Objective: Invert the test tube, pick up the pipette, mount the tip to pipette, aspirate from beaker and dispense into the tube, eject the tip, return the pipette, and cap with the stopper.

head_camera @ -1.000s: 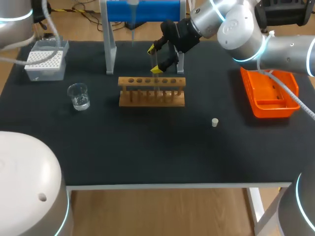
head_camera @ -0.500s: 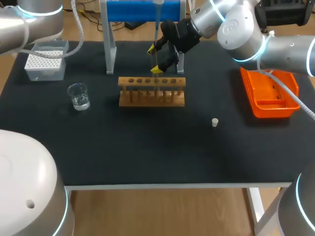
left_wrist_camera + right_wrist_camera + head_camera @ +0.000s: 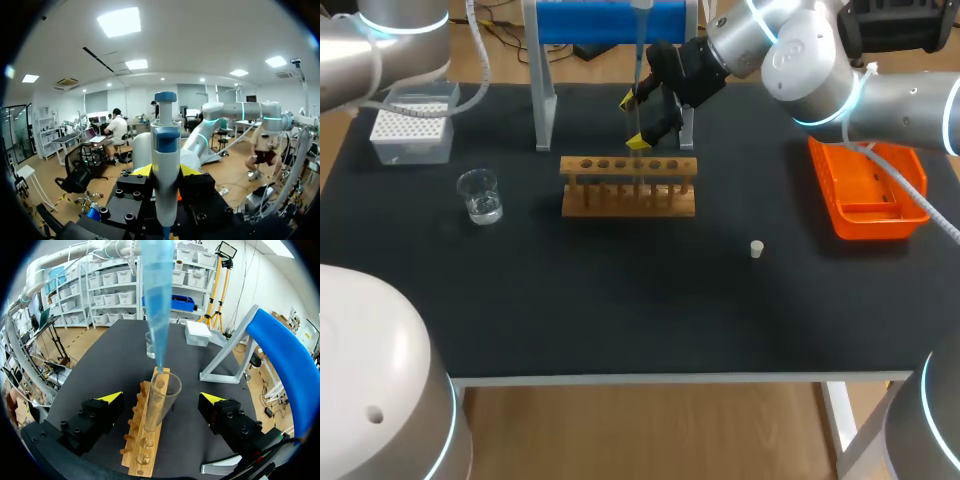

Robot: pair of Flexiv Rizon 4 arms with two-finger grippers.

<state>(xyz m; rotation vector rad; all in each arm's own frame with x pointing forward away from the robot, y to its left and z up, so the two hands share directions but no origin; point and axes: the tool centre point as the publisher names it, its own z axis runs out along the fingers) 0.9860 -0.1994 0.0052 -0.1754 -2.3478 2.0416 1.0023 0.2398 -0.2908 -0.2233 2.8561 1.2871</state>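
Black tabletop (image 3: 620,300); wooden rack (image 3: 628,186) upper centre. Right gripper (image 3: 633,120) spread wide about racked test tube (image 3: 161,400), untouching. Left gripper (image 3: 166,171) clamped on pipette (image 3: 165,145); blue tip (image 3: 158,300) at tube mouth.

The front half of the counter (image 3: 620,310) is open; only a small stopper (image 3: 757,249) stands there. Over the wooden rack (image 3: 628,186) room is tight: the fingers of the right tool (image 3: 634,120) stand apart on both sides of the test tube (image 3: 161,405), not touching, and the blue tip (image 3: 157,300) of the pipette (image 3: 166,145) hangs right at its mouth. Behind, the blue stand (image 3: 610,22) closes the way. Wide lanes lie between rack and beaker (image 3: 480,195), and between rack and orange tray (image 3: 870,222).
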